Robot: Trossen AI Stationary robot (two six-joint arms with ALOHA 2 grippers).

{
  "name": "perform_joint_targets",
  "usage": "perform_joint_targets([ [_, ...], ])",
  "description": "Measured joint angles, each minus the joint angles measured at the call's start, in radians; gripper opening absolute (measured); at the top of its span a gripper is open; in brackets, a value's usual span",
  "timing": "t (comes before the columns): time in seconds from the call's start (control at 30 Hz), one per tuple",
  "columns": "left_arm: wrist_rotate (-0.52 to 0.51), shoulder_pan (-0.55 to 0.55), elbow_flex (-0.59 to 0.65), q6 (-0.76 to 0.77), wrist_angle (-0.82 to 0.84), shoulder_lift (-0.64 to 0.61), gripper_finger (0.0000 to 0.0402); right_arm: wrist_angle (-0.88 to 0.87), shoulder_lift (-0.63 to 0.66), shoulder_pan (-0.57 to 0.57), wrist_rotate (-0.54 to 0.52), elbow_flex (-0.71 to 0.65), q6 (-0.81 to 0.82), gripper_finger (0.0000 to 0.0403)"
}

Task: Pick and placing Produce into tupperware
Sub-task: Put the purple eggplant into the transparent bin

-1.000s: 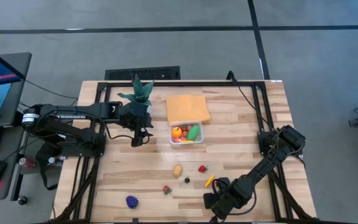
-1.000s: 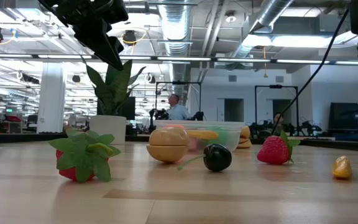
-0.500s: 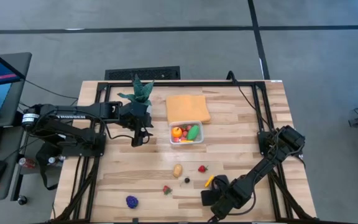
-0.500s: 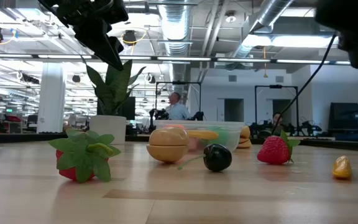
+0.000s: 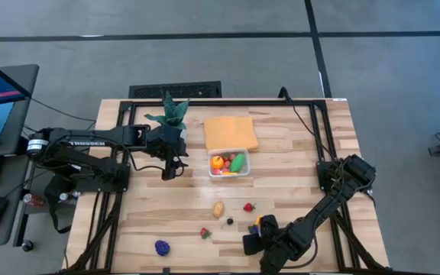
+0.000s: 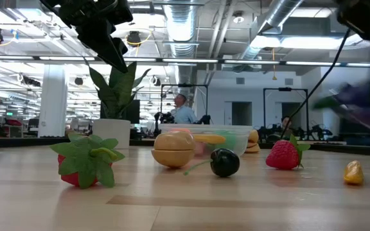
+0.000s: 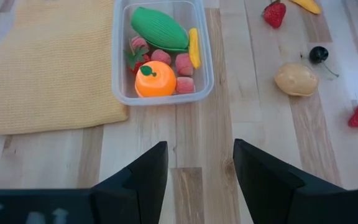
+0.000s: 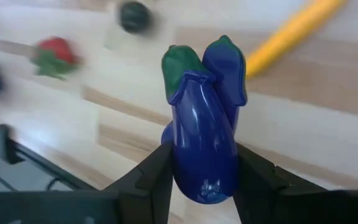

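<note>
The right gripper (image 8: 204,186) had its fingers closed on a purple toy eggplant (image 8: 202,140), which stood lengthwise out from between them, green stem end away from the wrist. It was over the table's near edge, right of centre (image 5: 257,238). From there the tupperware (image 5: 228,162) lay well away toward the far side and a little to the left, just near of the orange cloth (image 5: 231,132); that stretch was what the carry seemed to depend on. The left gripper (image 5: 170,166) waited with its fingers apart just left of the container, much the nearer arm, but holding nothing.

Only the right wrist camera showed the eggplant clearly, with a yellow banana (image 8: 294,32) lying on the wood beyond it. The left wrist camera showed what was already in the container (image 7: 118,93): an orange (image 7: 155,81), a smooth green piece (image 7: 159,29) and some small pink bits. From table height the potato (image 6: 175,148), cherry (image 6: 224,162) and strawberries (image 6: 284,154) stood between camera and container.
</note>
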State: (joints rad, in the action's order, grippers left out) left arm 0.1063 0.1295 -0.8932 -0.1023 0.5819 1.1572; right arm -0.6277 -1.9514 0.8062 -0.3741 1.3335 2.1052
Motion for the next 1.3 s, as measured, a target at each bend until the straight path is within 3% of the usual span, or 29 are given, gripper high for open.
perform_joint_targets([
  [0.73,0.022,0.000,0.000,0.050,0.000,0.000,0.0174,-0.016,0.002,-0.038,-0.368,0.051,-0.145,0.0133],
  [1.1,0.024,0.000,0.000,0.061,0.017,0.000,0.0174,-0.032,0.017,-0.169,-0.393,0.051,-0.351,0.0131],
  [1.3,0.023,0.000,0.000,0.058,0.036,0.000,0.0174,-0.141,0.063,-0.261,-0.393,0.051,-0.451,0.0136],
])
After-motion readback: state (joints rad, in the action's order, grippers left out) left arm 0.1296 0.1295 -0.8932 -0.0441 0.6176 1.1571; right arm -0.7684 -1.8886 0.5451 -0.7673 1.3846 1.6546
